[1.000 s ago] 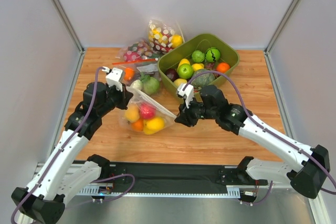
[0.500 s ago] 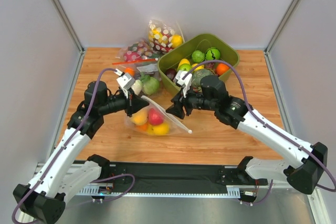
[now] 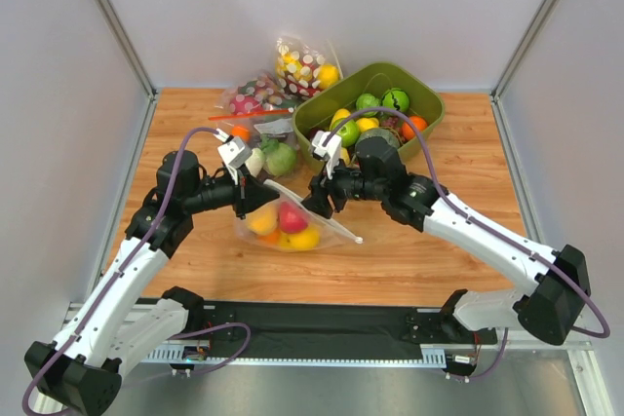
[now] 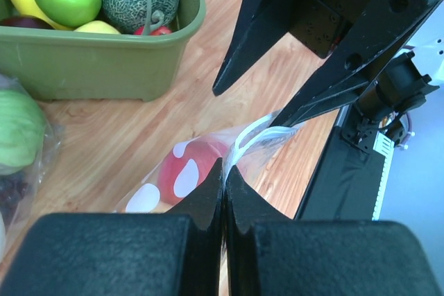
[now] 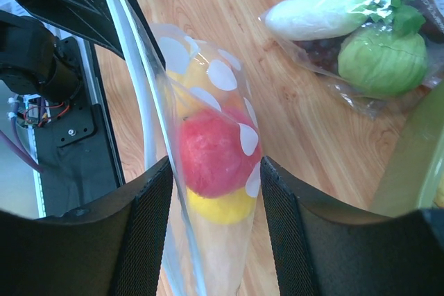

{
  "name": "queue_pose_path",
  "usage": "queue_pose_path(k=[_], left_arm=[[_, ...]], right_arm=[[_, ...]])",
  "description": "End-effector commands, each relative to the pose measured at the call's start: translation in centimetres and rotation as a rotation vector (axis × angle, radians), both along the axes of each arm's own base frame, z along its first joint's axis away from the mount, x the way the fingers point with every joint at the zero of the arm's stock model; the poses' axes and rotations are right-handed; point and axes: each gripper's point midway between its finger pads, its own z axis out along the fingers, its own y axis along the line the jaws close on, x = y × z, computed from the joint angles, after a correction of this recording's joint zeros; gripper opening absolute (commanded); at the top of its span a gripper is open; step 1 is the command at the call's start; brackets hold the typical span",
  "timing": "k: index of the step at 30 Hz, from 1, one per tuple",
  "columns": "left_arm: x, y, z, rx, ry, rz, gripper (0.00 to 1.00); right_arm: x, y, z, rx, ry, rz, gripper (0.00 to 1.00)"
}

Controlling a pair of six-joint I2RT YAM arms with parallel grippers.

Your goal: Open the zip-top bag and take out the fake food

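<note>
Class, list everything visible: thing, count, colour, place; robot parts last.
zip-top bag: 1, clear, white dots, table centre
fake food: 4 visible, red, yellow, orange, inside it
vegetable bag: 1, clear, white and green contents, behind it
red-zip bag: 1, clear, back left
second dotted bag: 1, clear, back wall
bin: 1, olive green, back right, holding fruit
table: 1, wood
left gripper: 1, black, shut on zip-top bag
right gripper: 1, black, open astride it

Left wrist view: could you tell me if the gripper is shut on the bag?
Yes, the left gripper is pinched shut on the edge of the zip-top bag.
</note>
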Motion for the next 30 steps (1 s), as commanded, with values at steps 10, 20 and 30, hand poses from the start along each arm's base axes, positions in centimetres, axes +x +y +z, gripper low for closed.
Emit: queue_pose_path(k=[10, 20, 30], left_arm=[[0.2, -0.6, 1.5, -0.061, -0.046, -0.029, 0.00], [2.6, 2.9, 3.5, -0.015, -0.088, 0.272, 0.58], [-0.4, 3.5, 6.6, -0.215, 0.044, 0.359, 0.49]], right_arm=[[-1.3, 3.4, 0.6, 0.102, 0.053, 0.166, 0.37], [1.3, 2.4, 1.4, 0.099, 0.108, -0.068, 0.00], [3.3, 1.6, 2.8, 0.090, 0.112, -0.297, 0.00]])
